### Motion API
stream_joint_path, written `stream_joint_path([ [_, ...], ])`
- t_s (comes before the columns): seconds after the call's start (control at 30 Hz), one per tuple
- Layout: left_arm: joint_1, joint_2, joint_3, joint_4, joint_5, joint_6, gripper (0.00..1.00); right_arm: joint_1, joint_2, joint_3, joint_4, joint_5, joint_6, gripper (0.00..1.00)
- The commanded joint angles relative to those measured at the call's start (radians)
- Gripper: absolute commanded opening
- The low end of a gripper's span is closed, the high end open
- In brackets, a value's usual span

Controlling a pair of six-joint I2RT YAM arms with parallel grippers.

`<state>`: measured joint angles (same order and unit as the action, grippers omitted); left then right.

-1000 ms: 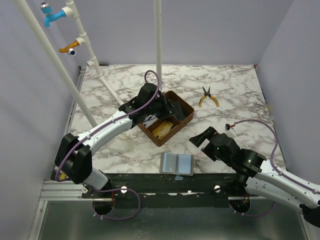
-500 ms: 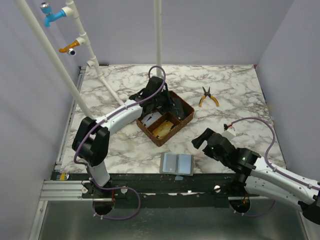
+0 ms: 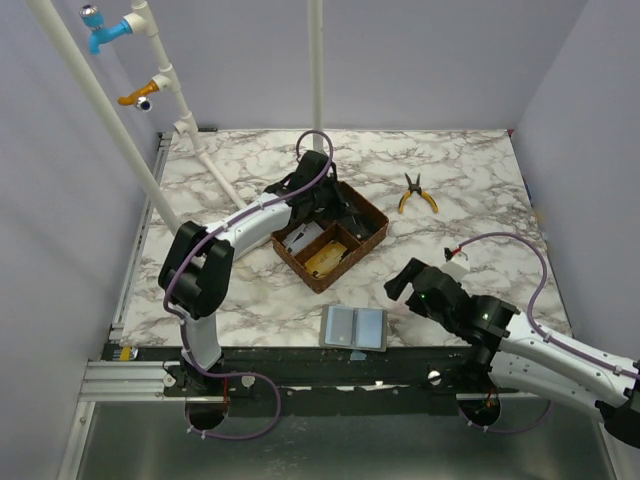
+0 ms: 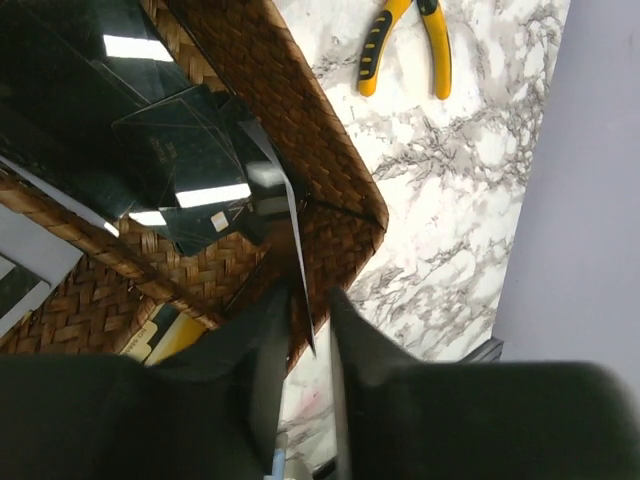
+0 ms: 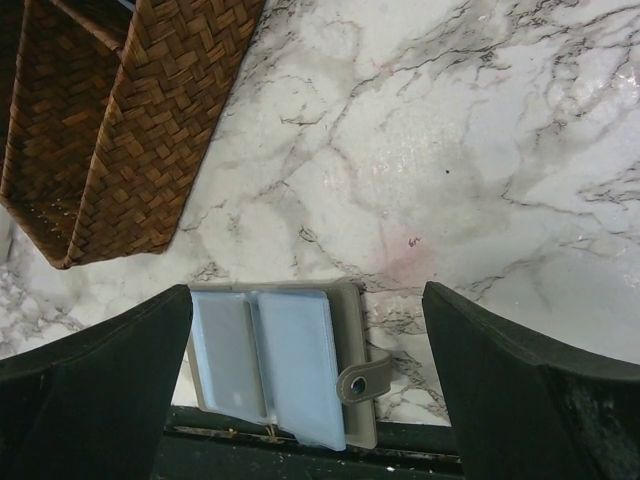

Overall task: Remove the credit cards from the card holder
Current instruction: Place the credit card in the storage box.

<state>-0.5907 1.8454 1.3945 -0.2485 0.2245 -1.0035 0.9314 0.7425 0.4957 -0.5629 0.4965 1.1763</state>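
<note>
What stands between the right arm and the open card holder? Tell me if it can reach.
Probably yes. The card holder lies open just ahead of the right gripper, whose jaws stand wide, with only bare marble table between them.

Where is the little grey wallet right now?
In the overhead view, the wallet lies open at the near edge of the table, about halfway across it. It is just in front of the brown tray.

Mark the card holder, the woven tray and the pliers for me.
card holder (image 5: 295, 360), right wrist view, on its pale blue inside
woven tray (image 5: 160, 120), right wrist view, on its outer wall
pliers (image 4: 441, 55), left wrist view, on a yellow handle
</note>
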Motion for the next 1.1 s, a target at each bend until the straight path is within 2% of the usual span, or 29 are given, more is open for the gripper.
stream_joint_path([
  [0.0,0.004,0.015,0.046,0.015,-0.028,-0.003,0.36,0.007,-0.021,0.009,-0.044,0.042,-0.004,1.0],
  [0.13,0.003,0.006,0.053,0.008,-0.028,0.007,0.57,0.006,-0.035,0.009,-0.051,0.043,-0.003,1.0],
  [0.2,0.004,-0.009,0.049,0.009,-0.028,0.015,0.61,0.006,-0.036,0.011,-0.054,0.043,-0.003,1.0],
  [0.63,-0.001,-0.119,-0.028,-0.005,0.013,0.036,0.61,0.006,-0.042,0.014,-0.061,0.04,0.006,1.0],
  [1.07,-0.022,-0.287,-0.144,-0.093,0.049,0.144,0.61,0.006,0.022,0.049,-0.048,0.035,-0.015,1.0],
])
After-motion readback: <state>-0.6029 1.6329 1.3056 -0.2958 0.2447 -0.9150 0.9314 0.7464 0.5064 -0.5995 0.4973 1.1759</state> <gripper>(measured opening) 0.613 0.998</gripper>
